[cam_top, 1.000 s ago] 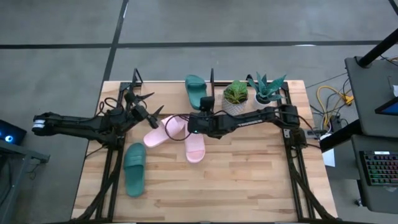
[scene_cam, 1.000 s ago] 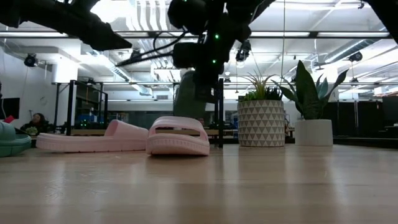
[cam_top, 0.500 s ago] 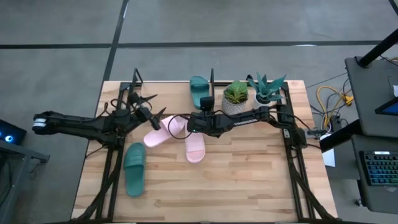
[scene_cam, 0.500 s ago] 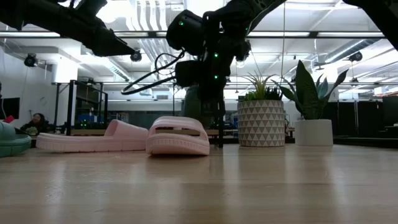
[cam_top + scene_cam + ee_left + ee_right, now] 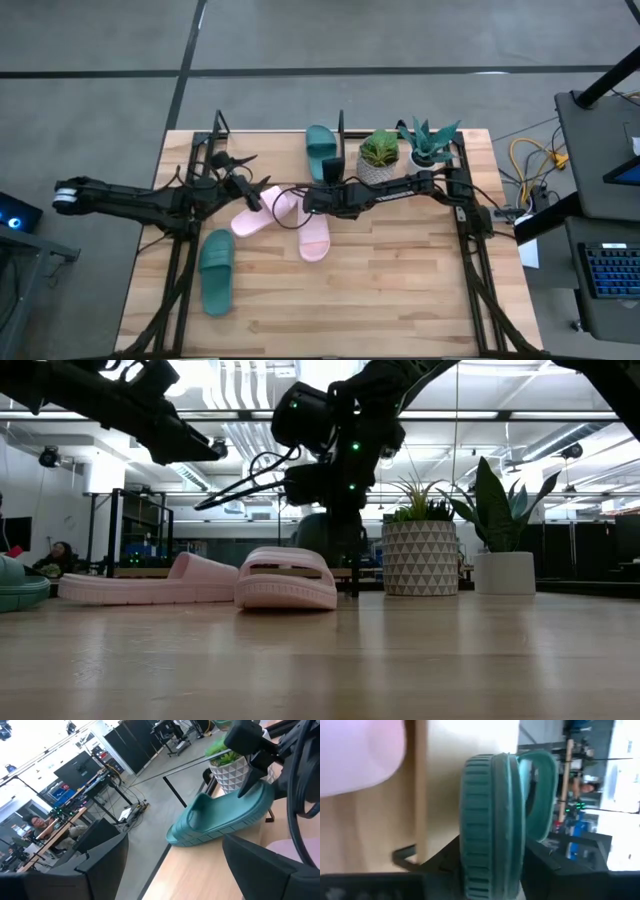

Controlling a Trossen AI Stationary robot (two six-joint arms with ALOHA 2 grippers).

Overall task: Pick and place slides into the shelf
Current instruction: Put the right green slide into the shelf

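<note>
Two potted plants at the far edge of the wooden surface. Leafy green plant in a white pot with a triangle pattern; just beside it, toward the surface's right corner, a spiky blue-green plant in a plain white pot. Off the surface's right side, yellow cables on the grey floor and a keyboard on a dark desk. Beyond the far edge, a seated person among desks and monitors.

Two dark cable-draped arms, green indicator lights

One teal slide at shelf — other flat; pink pair mid-table.
</note>
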